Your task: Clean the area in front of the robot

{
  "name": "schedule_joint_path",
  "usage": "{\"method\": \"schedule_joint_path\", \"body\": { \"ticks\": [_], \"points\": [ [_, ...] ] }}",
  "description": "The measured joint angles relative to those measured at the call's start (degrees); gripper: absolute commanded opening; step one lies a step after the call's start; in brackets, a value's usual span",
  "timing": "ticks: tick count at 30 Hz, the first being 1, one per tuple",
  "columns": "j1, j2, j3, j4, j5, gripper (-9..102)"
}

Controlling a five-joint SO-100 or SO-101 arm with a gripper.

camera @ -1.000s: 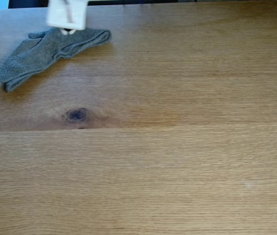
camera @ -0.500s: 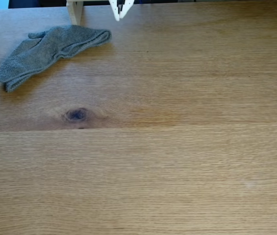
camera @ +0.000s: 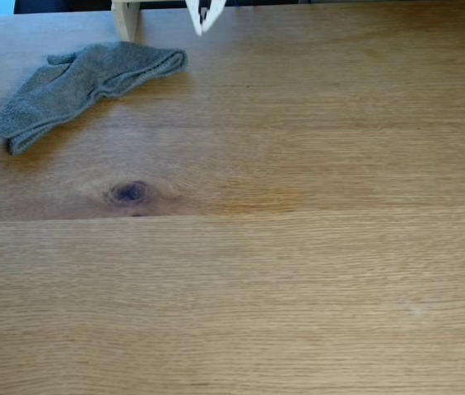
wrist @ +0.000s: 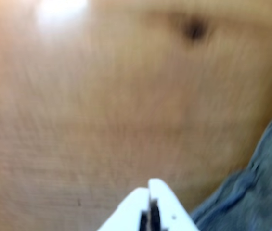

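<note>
Wood table [camera: 298, 271], dark knot [camera: 129, 192] left of centre. Grey cloth [camera: 76, 82] lies crumpled at 10 o'clock in the fixed view, at 4 o'clock in the wrist view. Your gripper [wrist: 149, 190] has its fingers pressed together, holding nothing. Cloth looks soft and light; pinch a raised fold. Wooden post [camera: 125, 18] stands just behind it; nothing else blocks.

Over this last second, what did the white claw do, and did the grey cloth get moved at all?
The claw was down over the cloth's top edge a second ago; it has since lifted off and shifted right in the fixed view, to the table's far edge, fingers together and holding nothing. The grey cloth lies crumpled where it was, and the dark knot in the wooden table is unchanged; the pale post has come into view.
</note>
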State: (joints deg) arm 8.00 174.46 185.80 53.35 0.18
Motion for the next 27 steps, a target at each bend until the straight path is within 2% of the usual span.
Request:
{"method": "schedule_joint_path", "body": {
  "ticks": [6, 8, 10, 13, 27],
  "points": [
    [-4.7, 10.1, 0.5, 14.9, 4.6, 0],
    [-6.5, 12.7, 0.5, 17.5, 6.3, 0],
    [-6.2, 14.2, 0.5, 18.5, 6.9, 0],
    [-6.6, 14.5, 0.5, 18.8, 6.9, 11],
    [-6.9, 14.6, 0.5, 18.9, 7.0, 6]
  ]
}}
